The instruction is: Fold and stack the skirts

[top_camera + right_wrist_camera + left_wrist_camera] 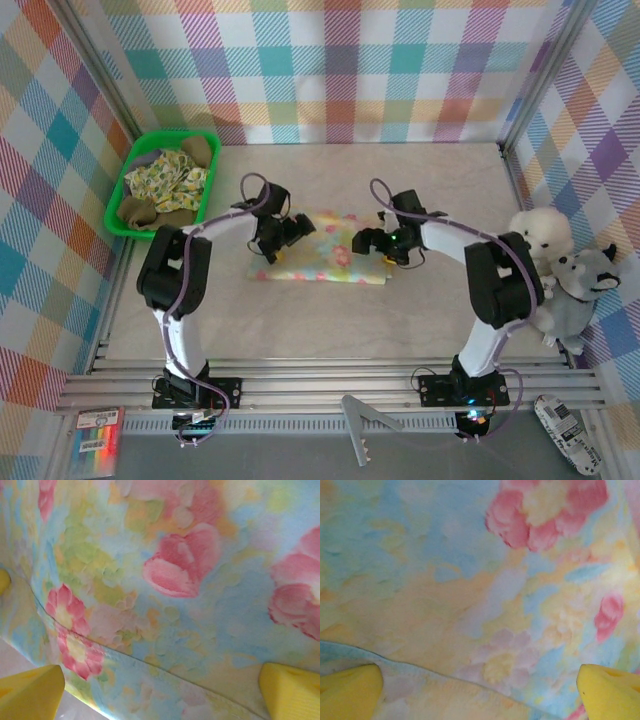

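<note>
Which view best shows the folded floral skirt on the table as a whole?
The top external view: the folded floral skirt lies flat there, its outline mostly visible and its folded shape easy to judge. Both wrist views give blurred close-ups of its print and a hem edge, with no sense of the overall shape.

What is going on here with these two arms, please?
Two robot arms are folding skirts. The left pincer and right pincer both hang open just above a floral skirt, which lies flat on the table and looks folded; neither grips it. More garments, a yellow-green print and an olive-brown one, lie crumpled in the basket at the far left.
</note>
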